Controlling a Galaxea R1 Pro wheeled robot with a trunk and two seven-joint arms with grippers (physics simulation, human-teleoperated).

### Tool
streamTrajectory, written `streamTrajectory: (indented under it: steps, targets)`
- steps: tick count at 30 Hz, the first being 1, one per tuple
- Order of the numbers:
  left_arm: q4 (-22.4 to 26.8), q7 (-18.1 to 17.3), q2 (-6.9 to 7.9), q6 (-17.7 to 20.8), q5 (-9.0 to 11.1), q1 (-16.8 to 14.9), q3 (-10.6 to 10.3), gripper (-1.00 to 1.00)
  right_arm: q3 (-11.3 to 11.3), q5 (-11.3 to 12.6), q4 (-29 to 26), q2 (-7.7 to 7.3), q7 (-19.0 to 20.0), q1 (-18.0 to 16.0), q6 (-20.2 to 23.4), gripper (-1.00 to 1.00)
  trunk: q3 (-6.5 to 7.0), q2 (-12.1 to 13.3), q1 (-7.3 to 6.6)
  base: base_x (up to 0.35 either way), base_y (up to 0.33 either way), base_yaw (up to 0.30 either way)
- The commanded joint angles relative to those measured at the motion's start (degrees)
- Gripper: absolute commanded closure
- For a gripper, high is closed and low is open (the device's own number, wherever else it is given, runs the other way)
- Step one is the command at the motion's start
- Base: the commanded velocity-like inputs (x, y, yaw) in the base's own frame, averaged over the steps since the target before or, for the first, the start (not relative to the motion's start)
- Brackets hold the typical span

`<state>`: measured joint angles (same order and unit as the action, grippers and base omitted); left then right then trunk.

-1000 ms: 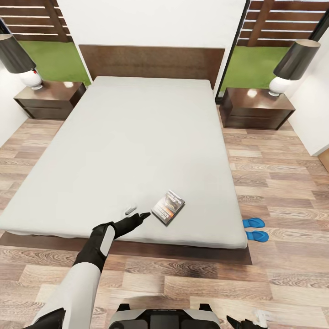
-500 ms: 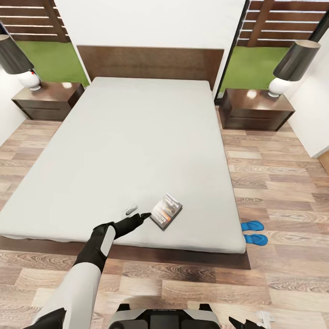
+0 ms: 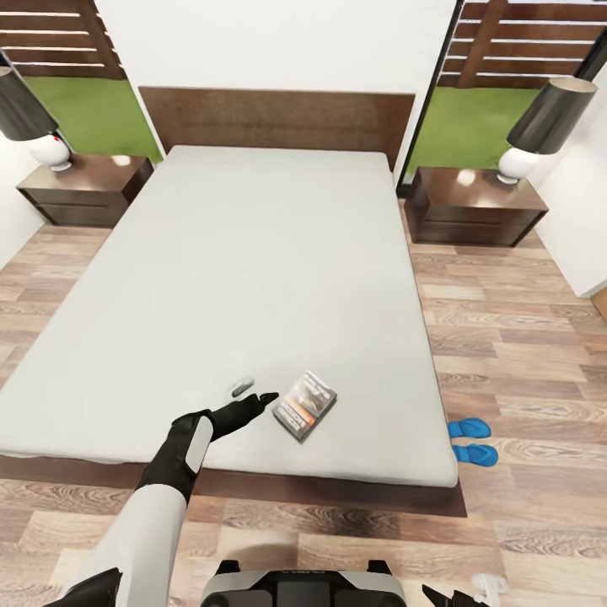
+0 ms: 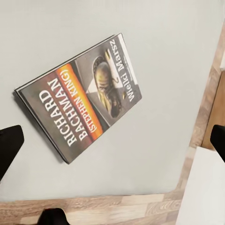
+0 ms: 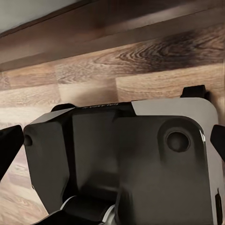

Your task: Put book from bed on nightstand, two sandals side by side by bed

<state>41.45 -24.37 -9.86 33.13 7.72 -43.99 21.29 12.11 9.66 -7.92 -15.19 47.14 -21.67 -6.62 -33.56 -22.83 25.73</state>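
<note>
Above the pale grey mattress [image 3: 253, 278], my left pincer [image 3: 255, 394], fingers apart, may push the thin dark orange-banded paperback [image 3: 304, 405] sideways instead of gripping.

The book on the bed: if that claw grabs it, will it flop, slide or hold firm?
The book looks like a thin paperback, so it is probably light and may bend a little. It lies flat on the bed, so a push would likely slide it. The left gripper may struggle to get under it.

Left lamp [image 3: 25, 114] cropped at frame edge
</note>
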Motion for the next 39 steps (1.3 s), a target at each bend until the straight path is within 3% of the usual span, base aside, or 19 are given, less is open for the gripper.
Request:
streamTrajectory:
  steps: [1,20,39]
  targets:
    - [0.0,-0.2,-0.07,0.4,0.2,0.0,0.3,-1.00,0.0,0.2,0.1,-0.02,0.2,0.0,-0.1,-1.00,-0.07,-0.1,0.05,0.142,0.000,0.000]
    - [0.0,-0.2,-0.07,0.4,0.2,0.0,0.3,-1.00,0.0,0.2,0.2,0.09,0.2,0.0,-0.2,-1.00,-0.07,-0.1,0.05,0.098,-0.061,0.000]
    - [0.0,-0.2,-0.07,0.4,0.2,0.0,0.3,-1.00,0.0,0.2,0.2,0.16,0.2,0.0,-0.2,-1.00,-0.07,-0.1,0.05,0.008,-0.007,0.000]
